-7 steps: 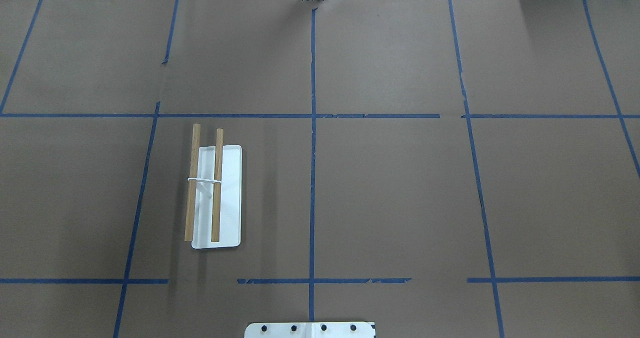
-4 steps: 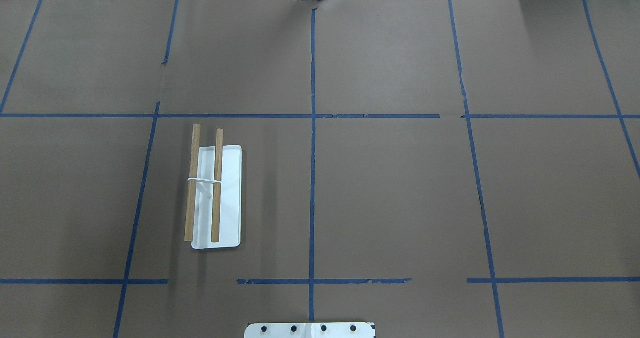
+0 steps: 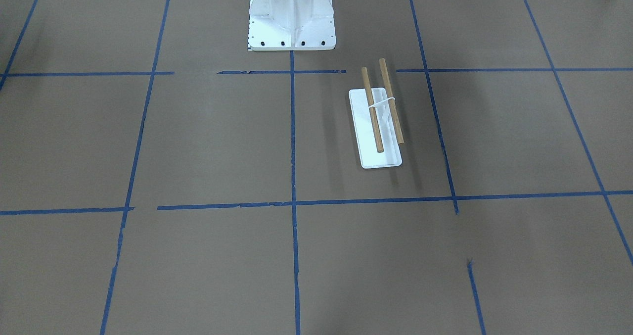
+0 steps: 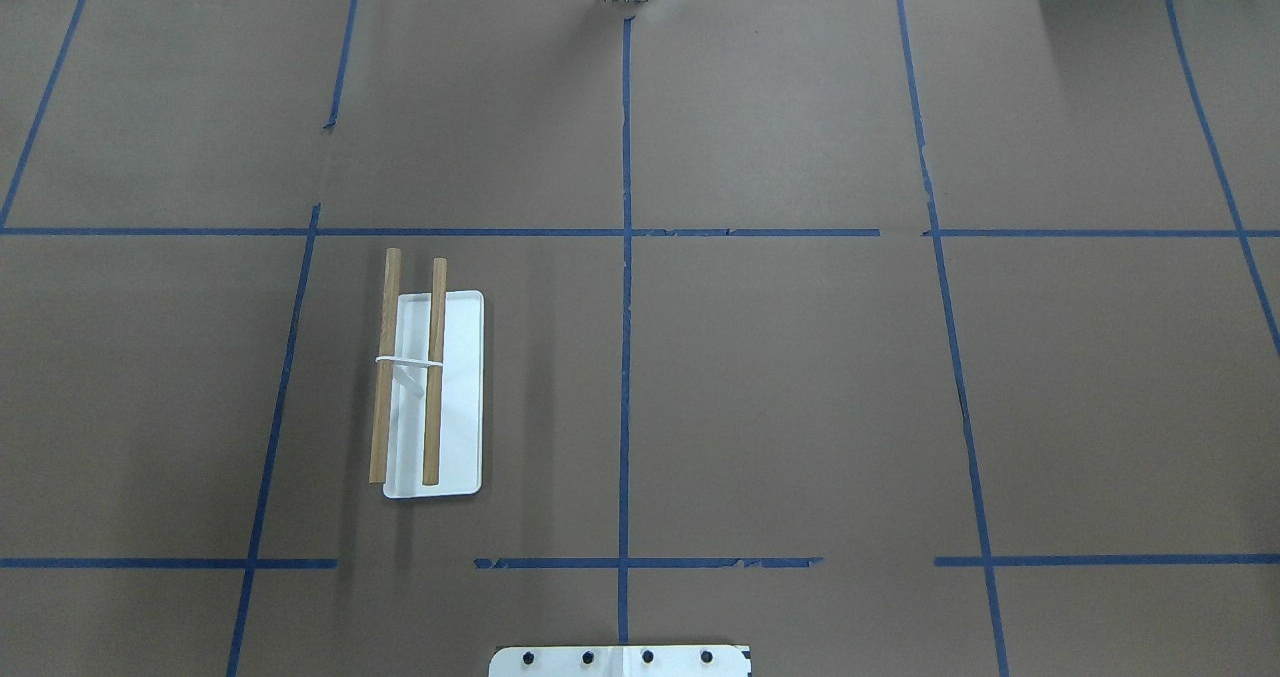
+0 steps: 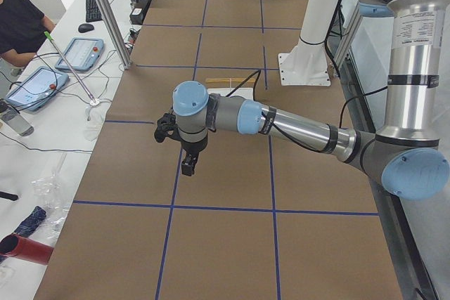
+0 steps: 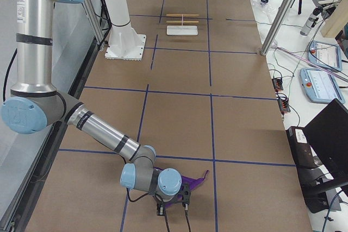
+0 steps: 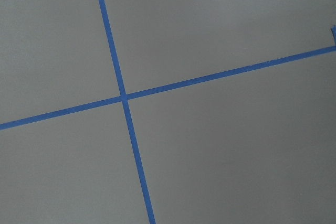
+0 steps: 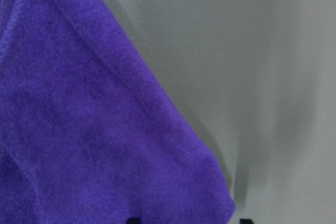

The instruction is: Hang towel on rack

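Right wrist-mounted view, fuzzy purple towel (image 8: 94, 119) under spread right claw (image 8: 189, 220), left claw (image 5: 188, 166) grip indiscernible, wooden-dowel rack (image 4: 433, 387)

Light is bright and even from above; the rack (image 4: 460, 407) gives only faint soft shadows, and my right wrist shows the towel (image 8: 79, 129) slightly blurred
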### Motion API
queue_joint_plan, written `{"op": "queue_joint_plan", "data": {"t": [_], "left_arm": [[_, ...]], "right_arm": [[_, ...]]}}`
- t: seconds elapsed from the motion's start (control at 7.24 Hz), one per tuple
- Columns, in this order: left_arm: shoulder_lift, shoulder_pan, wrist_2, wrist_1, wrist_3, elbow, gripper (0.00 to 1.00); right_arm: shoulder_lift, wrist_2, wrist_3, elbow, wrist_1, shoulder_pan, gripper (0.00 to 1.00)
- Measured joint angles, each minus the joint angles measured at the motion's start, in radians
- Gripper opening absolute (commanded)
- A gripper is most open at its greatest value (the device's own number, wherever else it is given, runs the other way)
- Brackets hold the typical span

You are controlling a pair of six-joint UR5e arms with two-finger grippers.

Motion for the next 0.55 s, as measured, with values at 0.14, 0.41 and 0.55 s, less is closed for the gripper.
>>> {"op": "queue_joint_plan", "data": {"t": [0.14, 0.41, 0.55], "left_arm": [[0.000, 0.000, 0.000, 0.000, 0.000, 0.001, 1.00], [0.000, 0.000, 0.000, -0.001, 0.001, 0.004, 1.00], [0.000, 0.000, 0.000, -0.001, 0.002, 0.004, 1.00]], "right_arm": [[0.006, -0.002, 0.001, 0.000, -0.001, 0.000, 0.00], [0.019, -0.003, 0.003, 0.000, -0.002, 0.001, 0.00], [0.025, 0.001, 0.004, 0.004, -0.002, 0.012, 0.00]]}}
